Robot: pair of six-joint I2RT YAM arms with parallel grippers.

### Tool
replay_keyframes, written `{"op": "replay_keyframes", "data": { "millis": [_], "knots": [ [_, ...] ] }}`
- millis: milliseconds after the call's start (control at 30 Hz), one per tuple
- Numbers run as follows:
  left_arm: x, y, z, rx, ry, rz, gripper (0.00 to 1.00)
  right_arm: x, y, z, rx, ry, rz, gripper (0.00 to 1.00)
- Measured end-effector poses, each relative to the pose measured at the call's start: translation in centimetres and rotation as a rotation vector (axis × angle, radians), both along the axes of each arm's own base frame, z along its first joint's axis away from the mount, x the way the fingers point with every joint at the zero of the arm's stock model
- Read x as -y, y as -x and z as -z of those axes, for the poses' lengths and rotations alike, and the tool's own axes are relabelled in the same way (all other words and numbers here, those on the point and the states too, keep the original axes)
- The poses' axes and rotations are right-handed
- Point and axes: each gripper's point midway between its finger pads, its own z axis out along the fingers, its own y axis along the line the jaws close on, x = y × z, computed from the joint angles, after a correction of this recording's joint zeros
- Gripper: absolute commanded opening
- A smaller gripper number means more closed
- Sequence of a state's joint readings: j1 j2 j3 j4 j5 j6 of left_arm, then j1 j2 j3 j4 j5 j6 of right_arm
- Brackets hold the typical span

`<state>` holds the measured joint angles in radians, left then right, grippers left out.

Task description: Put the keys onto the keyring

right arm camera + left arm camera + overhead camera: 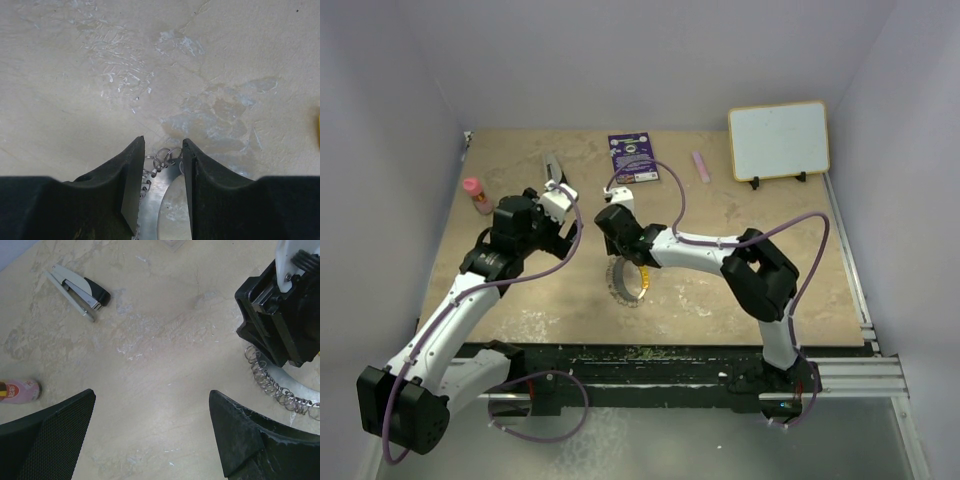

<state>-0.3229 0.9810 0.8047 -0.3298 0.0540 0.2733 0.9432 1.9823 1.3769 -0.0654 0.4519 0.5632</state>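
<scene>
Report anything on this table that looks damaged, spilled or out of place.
Only the tabletop itself stands out. White scratches and blotchy, worn-looking patches show in both wrist views, and they are heaviest just beyond the keyring. It looks like surface wear rather than a fresh spill. Nothing else looks spilled or broken.

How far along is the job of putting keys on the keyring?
Done: nothing I can confirm; a yellow bit at the edge of the keyring may be a key, threaded or not I cannot tell. In hand: the right jaws stand parted astride the ring's beaded loops; the left jaws hang wide open, empty. Left: threading the keys.
</scene>
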Motion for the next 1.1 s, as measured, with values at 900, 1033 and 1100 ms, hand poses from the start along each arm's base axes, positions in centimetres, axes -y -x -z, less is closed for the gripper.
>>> {"op": "replay_keyframes", "data": {
  "millis": [900,1033,1100],
  "knots": [
    [0.1,0.2,-0.2,-0.002,0.024,0.021,0.98,3.7,2.4,2.1,-0.083,0.085,0.07,0.36],
    [0.2,0.3,-0.1,-0.008,0.025,0.026,0.98,3.6,2.3,1.2,-0.065,0.064,0.072,0.35],
    [0.2,0.4,-0.1,-0.01,0.026,0.027,0.98,3.7,2.3,1.1,-0.062,0.059,0.072,0.31]
  ]
}}
